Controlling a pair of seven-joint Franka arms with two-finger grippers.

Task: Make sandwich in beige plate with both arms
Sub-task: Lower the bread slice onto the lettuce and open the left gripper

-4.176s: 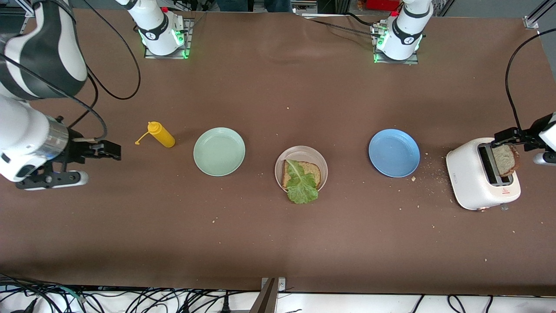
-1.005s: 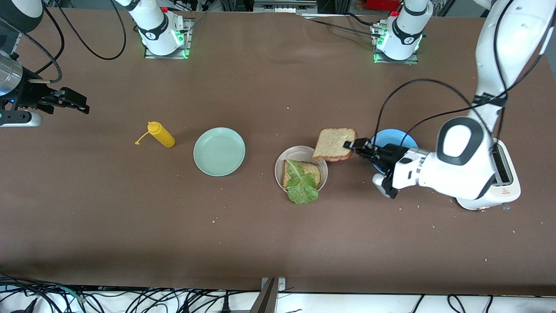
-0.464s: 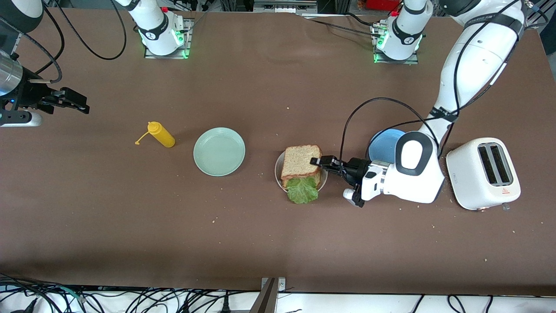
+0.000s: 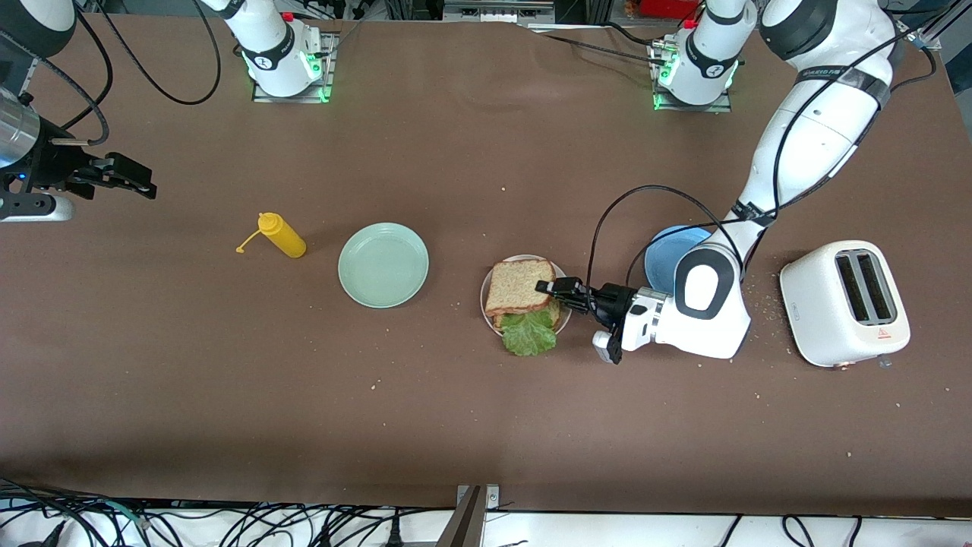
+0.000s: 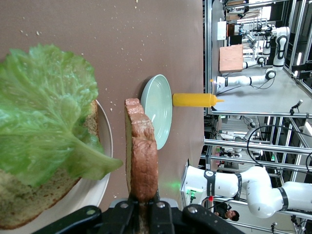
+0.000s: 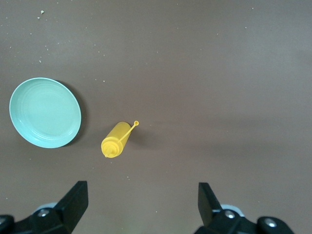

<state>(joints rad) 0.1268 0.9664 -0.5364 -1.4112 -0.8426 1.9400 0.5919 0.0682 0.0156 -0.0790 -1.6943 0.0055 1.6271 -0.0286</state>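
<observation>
Sandwich nearly whole, in the beige plate at mid-table.

Nearest the front camera: lettuce leaf, ruffled, hung out over the plate's rim onto the table side. Just farther: lower toast slice, flat in the plate under the leaf, only a corner showing from above. Over both: top toast slice, pinched at one crust edge by the left gripper, fingers clamped tight on the bread. Seen edge-on in the left wrist view, with a gap between this slice and the leaf; so not yet laid down, by the look of it. Sat a little farther from the front camera than the slice below, not squared over it.

To finish well, probably: nudged toward the front camera until the crusts lined up, lowered level until the bread rested on the leaf, only then let go. Withdrew best straight back toward the left arm's end of the table, low and flat, so as not to drag the slice or tip the plate. Risked, otherwise, a lopsided stack or a leaf pulled out.

Farther off: blue plate, partly hidden by the left arm; white toaster near it. Mint-green plate and yellow bottle toward the right arm's end. Right gripper waited above that end, fingers wide apart, holding nothing.
</observation>
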